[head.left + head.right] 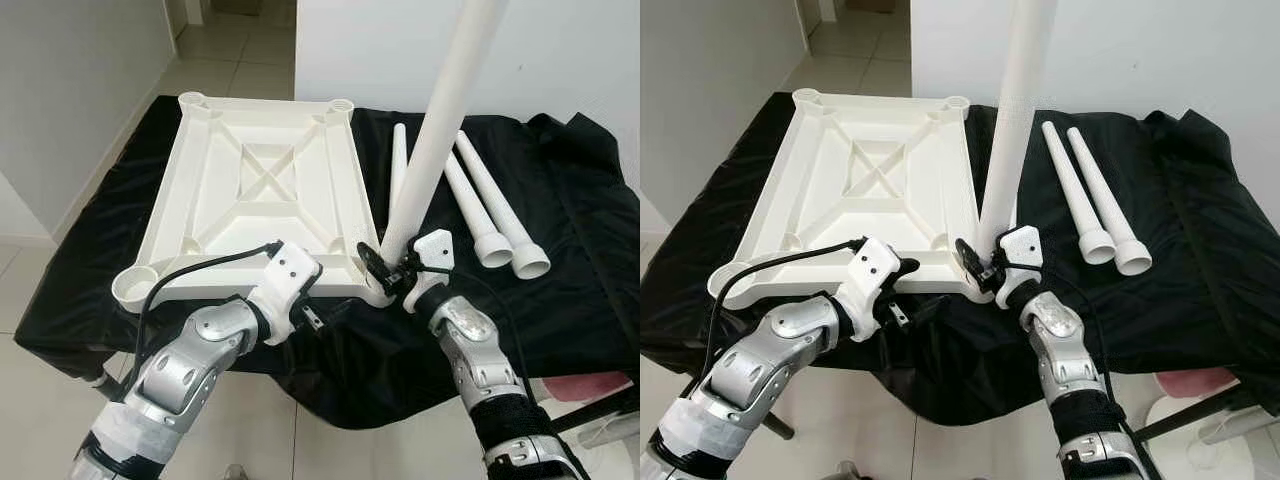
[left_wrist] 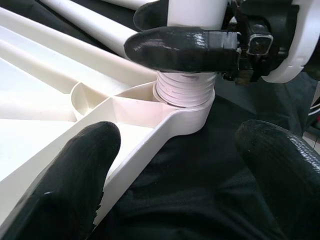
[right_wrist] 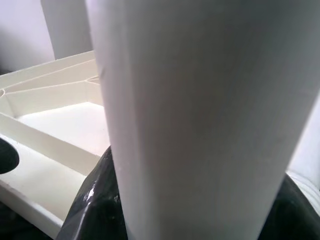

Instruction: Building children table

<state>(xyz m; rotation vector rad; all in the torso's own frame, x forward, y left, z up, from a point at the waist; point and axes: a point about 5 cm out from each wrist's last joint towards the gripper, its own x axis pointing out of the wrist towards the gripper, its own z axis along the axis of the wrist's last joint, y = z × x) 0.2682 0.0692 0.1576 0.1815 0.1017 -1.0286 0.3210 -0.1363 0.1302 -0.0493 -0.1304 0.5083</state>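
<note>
Silver arms reached over a black cloth point(image 1: 560, 270) where the upturned top point(image 1: 262, 195) lay. At left, the left gripper point(image 1: 322, 316) hovered with jaws open and empty beside the top's near right corner socket point(image 2: 187, 117). The right gripper point(image 1: 385, 268), jaws closed around the leg point(image 1: 440, 120), stood it threaded in that socket. Turning it squarely upright would likely seat the threads cleanly. Three spare legs point(image 1: 500, 215) lay farther right.
</note>
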